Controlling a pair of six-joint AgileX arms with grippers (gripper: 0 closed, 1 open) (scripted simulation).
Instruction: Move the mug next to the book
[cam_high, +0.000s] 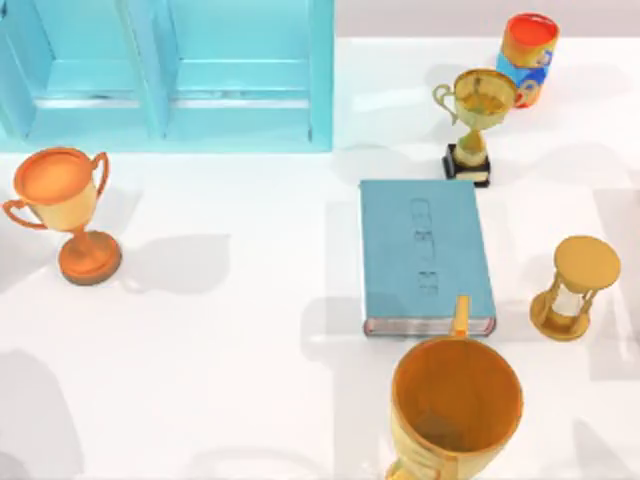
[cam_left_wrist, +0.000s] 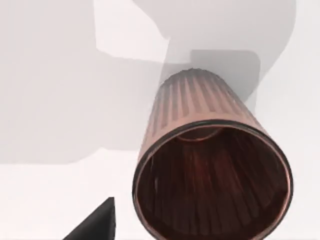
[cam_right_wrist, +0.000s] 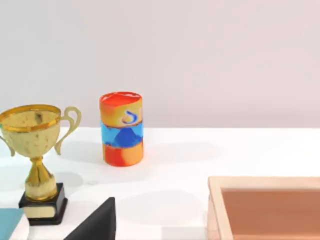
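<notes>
The mug (cam_left_wrist: 210, 165) is a dark reddish-brown ribbed cup with a dark inside. It stands on the white table very close below my left wrist camera, its open mouth toward it. A dark part of my left gripper (cam_left_wrist: 95, 224) shows just beside the mug, apart from its rim. The book (cam_high: 425, 255) is a large teal-blue hardcover with embossed lettering, lying flat right of the table's middle; one corner of the book (cam_right_wrist: 10, 220) appears in the right wrist view. A dark part of my right gripper (cam_right_wrist: 95, 222) hangs over the table near a gold trophy (cam_right_wrist: 37, 150).
A big golden-orange handled cup (cam_high: 455, 410) stands just in front of the book. The gold trophy (cam_high: 478, 120) and a red-orange and blue cup (cam_high: 528, 55) stand behind it, an hourglass (cam_high: 572, 290) to its right. An orange trophy (cam_high: 65, 210) is at the left, a teal cabinet (cam_high: 170, 75) at the back left, a wooden tray (cam_right_wrist: 265, 210) nearby.
</notes>
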